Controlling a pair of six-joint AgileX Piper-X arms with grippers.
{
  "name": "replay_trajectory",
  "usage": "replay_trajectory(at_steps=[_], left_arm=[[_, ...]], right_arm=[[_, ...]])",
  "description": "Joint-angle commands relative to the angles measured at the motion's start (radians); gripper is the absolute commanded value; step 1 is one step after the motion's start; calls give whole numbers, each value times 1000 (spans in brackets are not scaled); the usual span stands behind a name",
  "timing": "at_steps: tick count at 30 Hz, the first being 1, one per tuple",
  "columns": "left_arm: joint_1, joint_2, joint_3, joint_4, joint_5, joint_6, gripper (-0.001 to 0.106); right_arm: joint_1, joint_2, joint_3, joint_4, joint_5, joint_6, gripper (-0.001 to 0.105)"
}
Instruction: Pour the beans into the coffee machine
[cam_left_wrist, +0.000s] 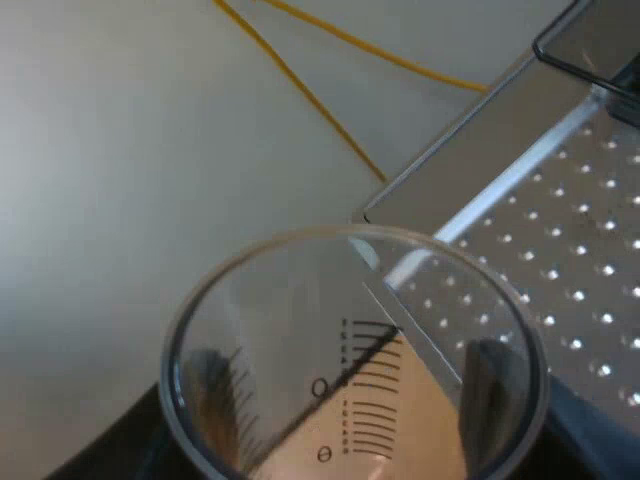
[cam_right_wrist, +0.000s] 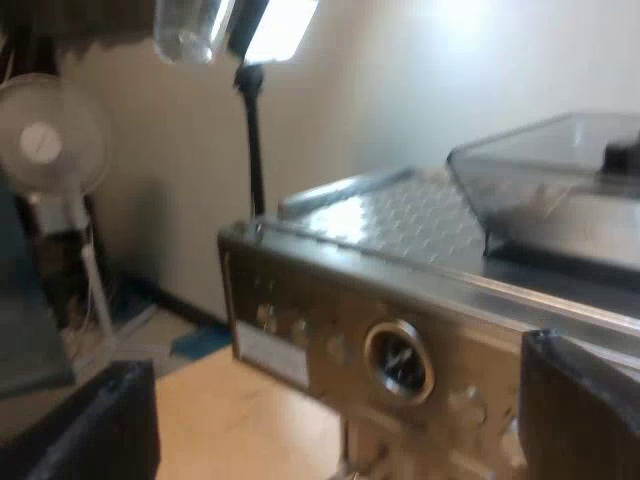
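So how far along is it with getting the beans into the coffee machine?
Done: the left end effector grips the measuring glass over the edge of the espresso machine's dimpled top. In hand: the glass looks empty of beans, so the pour may be over. Left: I cannot tell what the bean hopper holds; the right end effector hangs open at the machine's front.
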Motion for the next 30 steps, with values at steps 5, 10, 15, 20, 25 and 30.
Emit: replay_trajectory(at_steps=[5,10,15,20,25,30], left_arm=[[141,-37,2,148,157,-100,32],[222,-77,74,131,260,-139,18],[277,-144,225,103,290,-145,17],[319,-277,487,-56,324,-151,17],[355,-408,717,-213,370,-158,17],[395,-520,940,-348,384,-178,17]], right_arm=[[2,-10,-7,63,-66,-15,78],[2,-10,-7,121,-87,-15,78],[2,-10,-7,153,-93,-15,78],[2,-10,-7,170,-95,-15,78],[2,-10,-4,175,-102,-15,78],[2,-3,-2,175,-130,-15,78]])
